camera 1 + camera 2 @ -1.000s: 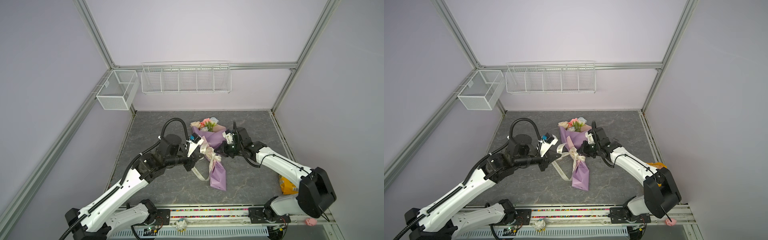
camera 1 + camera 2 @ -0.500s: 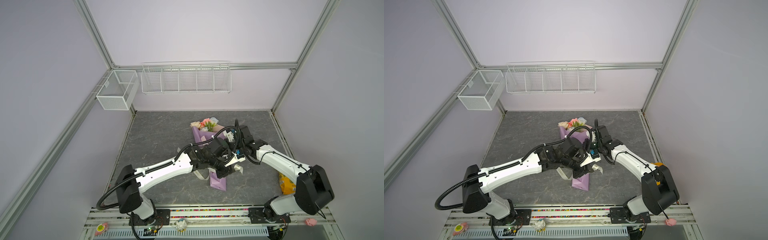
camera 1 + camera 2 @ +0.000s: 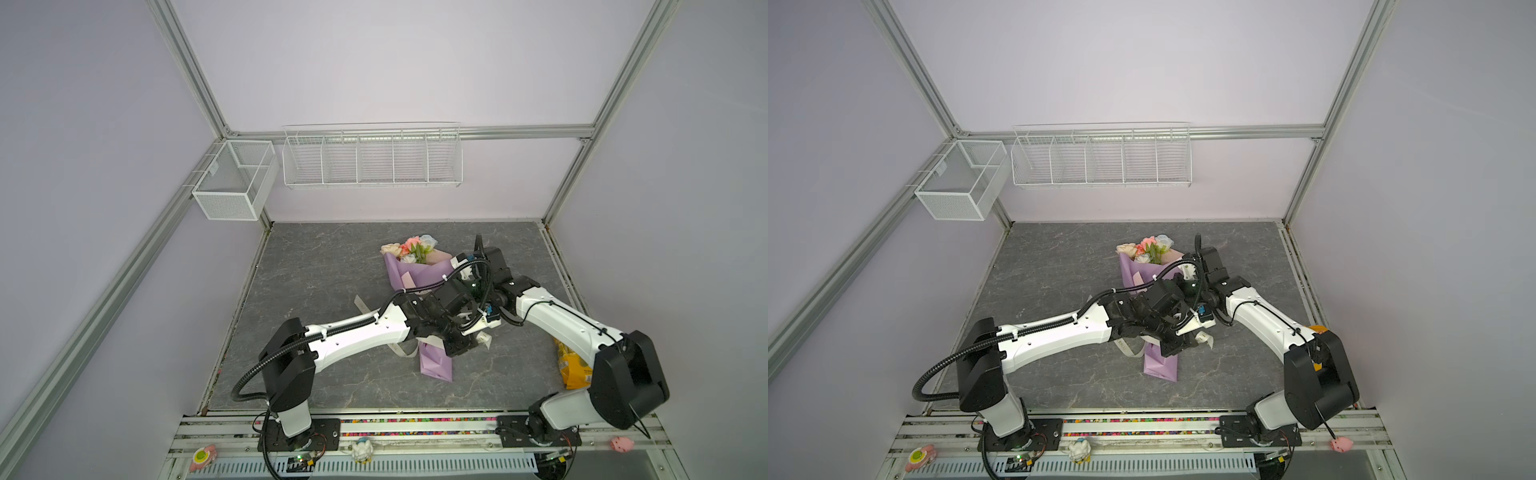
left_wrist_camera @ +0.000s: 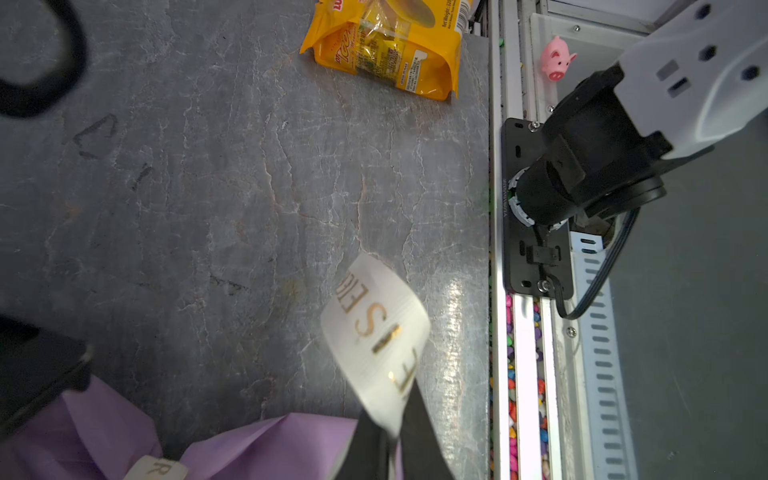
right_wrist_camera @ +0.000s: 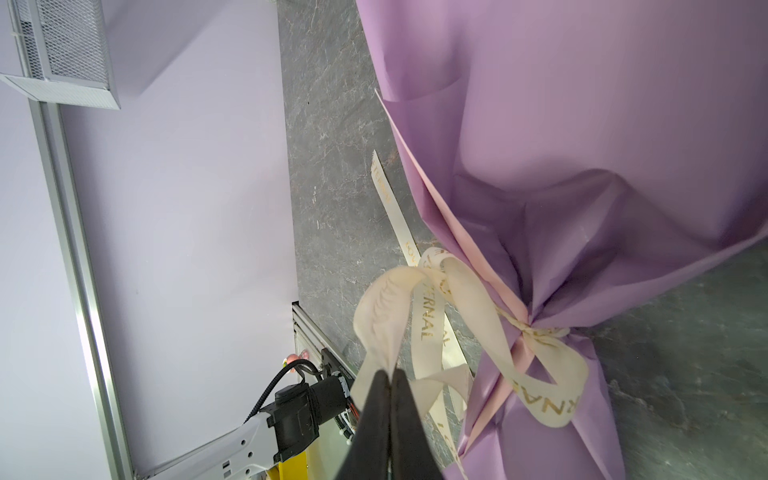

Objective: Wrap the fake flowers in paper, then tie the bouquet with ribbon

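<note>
- Your left arm has swung from the left of the bouquet of fake flowers (image 3: 405,270) right across its wrapped stems. Its wrist now hangs over the right-hand side, close above the right arm.
- The bouquet lies flat in the middle of the surface (image 3: 332,270), blooms toward the back wall and the narrow end of the lilac paper toward the front.
- The cream printed ribbon (image 5: 424,320) is cinched round the paper's waist. Loops stand off it, and one tail lies on the surface to the left.
- The right gripper (image 5: 390,374) has its jaws pressed together on one loop, near the knot.
- The left gripper (image 4: 390,419) has a ribbon tail running between its jaws, which stand nearly together. You cannot tell whether they clamp it or merely flank it.
- Risk: if that tail slips free before the knot is drawn tight, the bow will likely slacken.
- Risk: if you pull the two ends too hard, the light bundle may slide or the paper may crumple, since nothing else pins it.
- Risk: the arms are crossed and the left arm's cable arches close by the right wrist, so a wide move could snag it.
- A yellow snack packet (image 4: 386,45) lies well apart, by the right arm's base.
- Against the earlier frames, the bouquet has kept its place and the right arm has shifted only slightly.
</note>
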Robot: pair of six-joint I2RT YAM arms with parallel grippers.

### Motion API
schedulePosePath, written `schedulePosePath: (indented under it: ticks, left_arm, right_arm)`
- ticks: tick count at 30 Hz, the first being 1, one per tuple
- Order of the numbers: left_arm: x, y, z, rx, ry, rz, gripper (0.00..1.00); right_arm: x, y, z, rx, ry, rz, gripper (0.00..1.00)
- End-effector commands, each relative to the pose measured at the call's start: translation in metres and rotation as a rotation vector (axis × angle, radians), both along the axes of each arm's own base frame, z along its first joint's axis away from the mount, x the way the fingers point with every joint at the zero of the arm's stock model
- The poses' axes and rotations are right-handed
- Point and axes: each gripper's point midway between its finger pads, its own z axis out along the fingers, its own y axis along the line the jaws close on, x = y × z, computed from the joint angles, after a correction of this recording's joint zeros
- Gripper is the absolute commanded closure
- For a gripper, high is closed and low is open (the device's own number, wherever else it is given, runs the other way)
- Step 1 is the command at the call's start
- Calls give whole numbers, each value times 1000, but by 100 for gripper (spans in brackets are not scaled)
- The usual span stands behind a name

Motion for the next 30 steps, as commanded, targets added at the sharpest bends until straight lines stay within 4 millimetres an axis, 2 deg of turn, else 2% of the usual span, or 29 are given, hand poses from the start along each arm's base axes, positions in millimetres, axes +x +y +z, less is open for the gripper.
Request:
schedulePosePath:
  ticks: [1,3,6,10,14,15,17,21,26,30]
  left_arm:
    - [20,-20,32,-127,-47,90,67]
    - [21,-8,37,-136,-57,123,60]
    - [20,16,42,-160,-64,198,58]
    - [35,62,47,-227,-51,400,60]
    - [65,109,44,-379,105,591,66]
    - [70,118,42,-415,126,618,66]
    - [77,132,42,-479,160,652,58]
    - [86,136,32,-437,189,657,56]
    - [98,126,16,-357,203,673,52]
    - [112,121,16,-383,211,702,50]
  right_arm:
    - [-6,6,2,-8,-5,28,94]
    - [-6,6,0,-9,-2,26,94]
    - [-6,7,2,-4,-3,27,94]
    - [-8,9,4,14,0,33,94]
    - [-13,14,6,35,3,43,94]
    - [-14,15,6,39,6,47,94]
    - [-18,19,6,42,5,55,94]
    - [-22,24,8,43,2,68,94]
    - [-24,29,13,51,-11,78,94]
    - [-27,30,16,55,-19,85,94]
